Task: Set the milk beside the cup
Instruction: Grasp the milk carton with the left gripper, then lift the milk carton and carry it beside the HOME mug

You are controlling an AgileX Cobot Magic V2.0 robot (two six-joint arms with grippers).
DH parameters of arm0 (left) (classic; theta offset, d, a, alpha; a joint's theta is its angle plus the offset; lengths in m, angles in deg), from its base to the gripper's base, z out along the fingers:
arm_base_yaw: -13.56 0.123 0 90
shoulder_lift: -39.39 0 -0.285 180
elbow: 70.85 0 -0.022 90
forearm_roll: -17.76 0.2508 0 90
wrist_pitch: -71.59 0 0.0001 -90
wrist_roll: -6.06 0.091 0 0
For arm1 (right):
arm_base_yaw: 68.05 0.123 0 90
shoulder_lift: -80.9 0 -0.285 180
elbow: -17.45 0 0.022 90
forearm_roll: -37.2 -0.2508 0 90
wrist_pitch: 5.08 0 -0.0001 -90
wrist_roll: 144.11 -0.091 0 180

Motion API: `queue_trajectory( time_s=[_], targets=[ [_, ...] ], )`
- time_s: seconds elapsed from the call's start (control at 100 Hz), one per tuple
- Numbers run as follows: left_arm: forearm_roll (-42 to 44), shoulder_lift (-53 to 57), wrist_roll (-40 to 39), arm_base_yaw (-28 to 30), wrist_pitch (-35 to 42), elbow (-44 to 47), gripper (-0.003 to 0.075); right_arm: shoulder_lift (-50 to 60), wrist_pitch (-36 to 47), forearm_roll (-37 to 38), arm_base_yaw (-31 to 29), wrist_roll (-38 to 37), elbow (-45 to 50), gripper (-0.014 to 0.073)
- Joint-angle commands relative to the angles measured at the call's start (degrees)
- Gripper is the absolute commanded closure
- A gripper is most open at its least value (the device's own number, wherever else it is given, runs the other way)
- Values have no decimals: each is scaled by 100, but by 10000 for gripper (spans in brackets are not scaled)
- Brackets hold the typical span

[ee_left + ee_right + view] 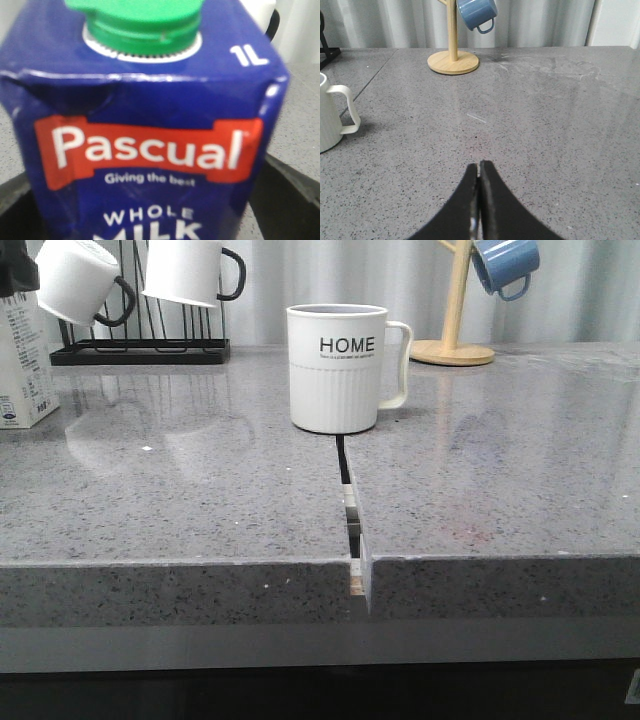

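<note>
The milk fills the left wrist view, its green cap and blue top close against the left pincer, whose dark fingers flank the carton, though whether they clamp it I cannot tell; in the front view it stands at the counter's far left edge, well apart from the cup. The right pincer is pressed together above bare counter, the cup off to its side. A black rack with white mugs stands just beside the milk, and a wooden stand with a blue mug lies ahead of the right pincer.
</note>
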Motion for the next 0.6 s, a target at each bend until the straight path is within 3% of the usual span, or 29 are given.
queue_trajectory(
  time_s=[0.0,0.31,0.5,0.59],
  targets=[
    [-3,72,-1,1,542,-247,80,-24,431,32,-37,-1,-150,715],
    [-3,-104,-1,1,635,-256,94,-24,431,32,-37,-1,-150,715],
    [-3,-117,-1,1,757,-256,312,-24,431,32,-37,-1,-150,715],
    [-3,-117,-1,1,896,-256,380,-24,431,32,-37,-1,-150,715]
  ],
)
